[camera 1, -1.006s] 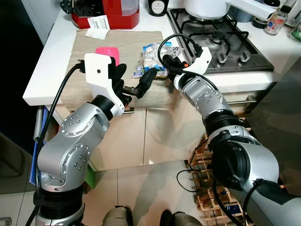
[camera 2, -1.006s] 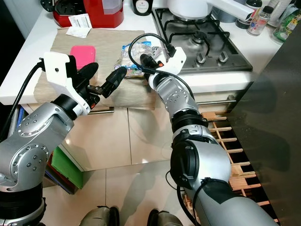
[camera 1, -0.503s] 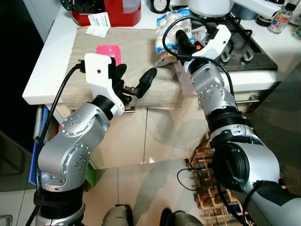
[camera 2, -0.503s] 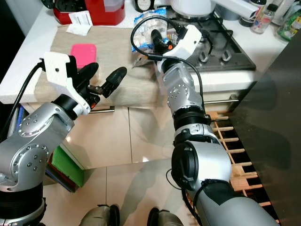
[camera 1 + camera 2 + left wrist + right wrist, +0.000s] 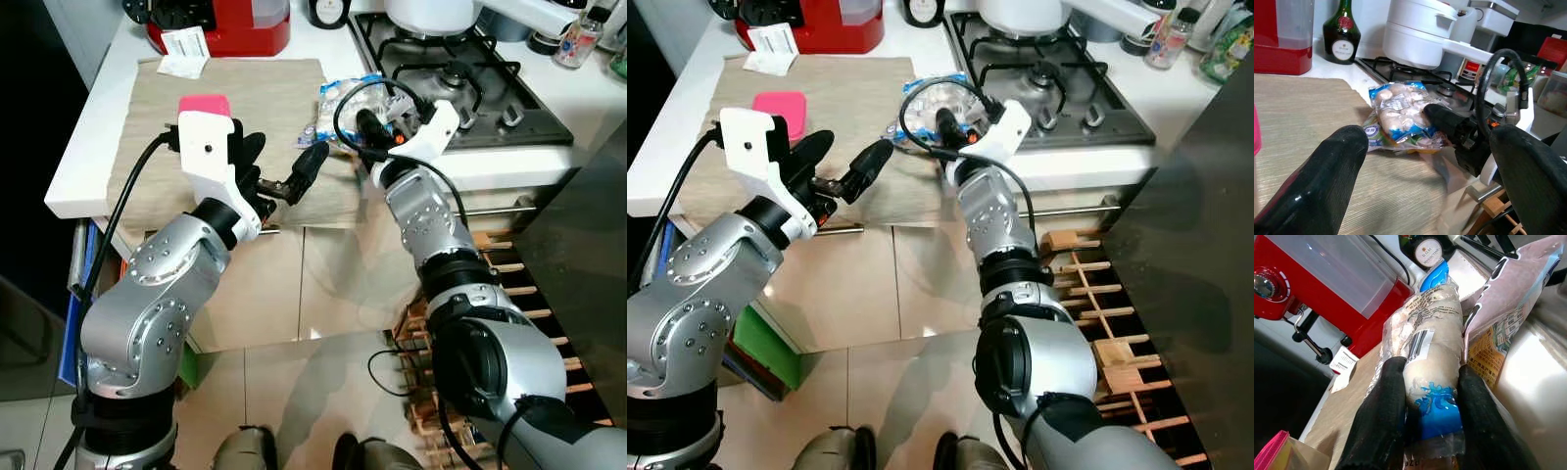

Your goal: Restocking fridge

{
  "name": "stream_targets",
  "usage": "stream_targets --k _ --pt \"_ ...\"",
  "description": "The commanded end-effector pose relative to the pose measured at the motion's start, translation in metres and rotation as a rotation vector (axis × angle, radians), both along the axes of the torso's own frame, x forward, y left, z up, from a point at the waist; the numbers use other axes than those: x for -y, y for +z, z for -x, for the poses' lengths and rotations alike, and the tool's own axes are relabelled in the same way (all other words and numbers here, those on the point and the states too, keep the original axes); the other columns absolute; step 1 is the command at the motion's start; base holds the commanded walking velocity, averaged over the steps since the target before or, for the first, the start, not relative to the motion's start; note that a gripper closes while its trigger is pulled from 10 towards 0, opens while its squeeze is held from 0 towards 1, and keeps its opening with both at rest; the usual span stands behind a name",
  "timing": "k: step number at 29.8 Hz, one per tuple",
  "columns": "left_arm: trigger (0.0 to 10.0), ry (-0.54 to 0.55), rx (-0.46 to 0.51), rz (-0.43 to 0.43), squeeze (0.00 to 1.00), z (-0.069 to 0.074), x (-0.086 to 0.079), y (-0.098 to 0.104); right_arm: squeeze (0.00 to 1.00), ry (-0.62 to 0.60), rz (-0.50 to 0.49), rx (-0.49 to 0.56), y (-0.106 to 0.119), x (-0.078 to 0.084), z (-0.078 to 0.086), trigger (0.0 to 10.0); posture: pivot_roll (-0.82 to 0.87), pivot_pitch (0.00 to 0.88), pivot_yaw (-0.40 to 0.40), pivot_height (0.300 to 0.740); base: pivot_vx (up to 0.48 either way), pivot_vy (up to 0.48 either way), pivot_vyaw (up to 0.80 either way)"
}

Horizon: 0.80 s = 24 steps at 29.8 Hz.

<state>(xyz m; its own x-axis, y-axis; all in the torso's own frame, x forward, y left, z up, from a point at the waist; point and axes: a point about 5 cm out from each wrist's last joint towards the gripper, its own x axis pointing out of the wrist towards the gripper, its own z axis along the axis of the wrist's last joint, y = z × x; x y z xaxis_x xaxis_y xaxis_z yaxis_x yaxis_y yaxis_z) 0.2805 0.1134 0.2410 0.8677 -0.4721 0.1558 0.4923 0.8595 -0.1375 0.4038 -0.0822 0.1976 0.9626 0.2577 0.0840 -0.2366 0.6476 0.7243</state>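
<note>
In the head views the right pincer [image 5: 939, 125] is clamped on a clear bag of mushrooms [image 5: 933, 98], which sits at the edge of the beige mat [image 5: 852, 98] beside the gas hob [image 5: 1058, 88], while the left pincer [image 5: 841, 168] hangs over the mat's near edge, spread wide and holding nothing. The left wrist view shows the bag of mushrooms [image 5: 1398, 115] lying on the mat between the hob and the open fingers [image 5: 1327, 176]. In the right wrist view both fingers [image 5: 1382, 416] squeeze the bag [image 5: 1432, 352], with a red appliance [image 5: 1327, 284] on the surface behind.
</note>
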Motion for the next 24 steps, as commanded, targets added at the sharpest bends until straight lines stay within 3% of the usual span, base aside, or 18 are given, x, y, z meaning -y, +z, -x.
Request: stream_targets --k 1,2,6,17,22,23,24 --pt "10.0 -0.006 -0.001 -0.005 0.00 0.000 0.002 -0.001 1.00 0.019 0.003 -0.074 -0.014 -0.006 0.003 7.1 0.09 0.120 -0.045 0.740 0.000 0.000 0.00" --pt "10.0 -0.007 -0.001 -0.004 0.00 0.000 0.002 -0.001 1.00 0.019 0.004 -0.081 -0.014 -0.006 0.003 10.0 0.09 0.119 -0.045 0.740 0.000 0.000 0.00" --pt "10.0 -0.007 0.001 -0.003 0.00 -0.001 0.002 -0.001 1.00 0.015 0.008 -0.079 -0.013 -0.005 0.004 10.0 0.09 0.118 -0.047 0.740 0.000 0.000 0.00" --pt "10.0 -0.010 0.003 0.001 0.00 -0.001 0.003 0.000 1.00 -0.071 0.136 0.069 0.012 0.011 0.000 10.0 0.09 0.118 -0.047 0.740 0.000 0.000 0.00" --pt "10.0 -0.011 0.004 0.000 0.00 -0.001 0.003 0.000 0.98 -0.099 0.158 0.071 0.016 0.018 -0.003 10.0 0.09 0.118 -0.047 0.740 0.000 0.000 0.00" --pt "10.0 -0.012 0.004 0.001 0.00 -0.001 0.003 0.000 0.00 -0.097 0.154 0.068 0.017 0.019 -0.004 10.0 0.08 0.117 -0.046 0.740 0.000 0.000 0.00" --pt "10.0 -0.013 0.004 0.001 0.00 -0.001 0.004 0.000 0.00 -0.096 0.152 0.067 0.018 0.019 -0.005 10.0 0.08 0.117 -0.046 0.740 0.000 0.000 0.00"
